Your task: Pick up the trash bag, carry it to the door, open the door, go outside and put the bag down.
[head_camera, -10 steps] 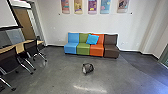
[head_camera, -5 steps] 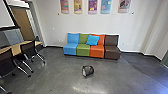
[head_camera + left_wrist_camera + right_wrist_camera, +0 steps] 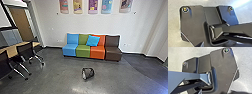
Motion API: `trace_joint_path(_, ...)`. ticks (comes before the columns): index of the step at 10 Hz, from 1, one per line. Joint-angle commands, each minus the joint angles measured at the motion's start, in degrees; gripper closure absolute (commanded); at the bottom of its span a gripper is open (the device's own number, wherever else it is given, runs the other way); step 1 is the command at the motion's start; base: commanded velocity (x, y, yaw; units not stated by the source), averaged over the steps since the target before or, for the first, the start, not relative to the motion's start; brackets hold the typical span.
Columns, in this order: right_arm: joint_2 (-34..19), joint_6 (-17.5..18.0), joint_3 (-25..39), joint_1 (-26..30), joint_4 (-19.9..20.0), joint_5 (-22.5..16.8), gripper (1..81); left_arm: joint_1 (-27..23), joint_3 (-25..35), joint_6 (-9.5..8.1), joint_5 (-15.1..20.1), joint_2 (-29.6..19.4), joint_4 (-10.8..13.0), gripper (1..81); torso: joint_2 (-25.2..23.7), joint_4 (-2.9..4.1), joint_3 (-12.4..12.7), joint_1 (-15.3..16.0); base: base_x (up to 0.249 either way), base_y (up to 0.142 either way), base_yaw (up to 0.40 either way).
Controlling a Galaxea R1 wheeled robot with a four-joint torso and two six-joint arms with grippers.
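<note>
The dark trash bag holds something pale (image 3: 84, 74), hard to make out.

In the head view, the posters (image 3: 92, 6) are cut off by the top edge, and the screen (image 3: 3, 18), table (image 3: 11, 51) and nearest chair (image 3: 3, 65) by the left. The cushion (image 3: 93, 41) hides some of the sofa (image 3: 83, 52). Low centre, the trash bag's (image 3: 90, 73) pale contents (just a smudge, really) are too blurred to name.
</note>
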Motion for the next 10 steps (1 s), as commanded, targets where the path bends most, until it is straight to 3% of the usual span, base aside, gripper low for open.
trace_joint_path(1, 0.2, -0.2, 0.2, 1.4, -0.6, -3.0, 1.0, -1.6, 0.3, 0.31, 3.0, 0.3, 0.0, 1.0, 0.0, 0.00, 0.0, 0.0, 0.203, 0.000, 0.000)
trace_joint_path(10, 0.3, -0.1, 0.1, 2.1, -0.1, -3.2, 1.0, -2.1, 0.2, 0.22, 3.1, 0.4, 0.1, 1.0, 0.0, 0.00, 0.0, 0.0, 0.203, 0.000, 0.000)
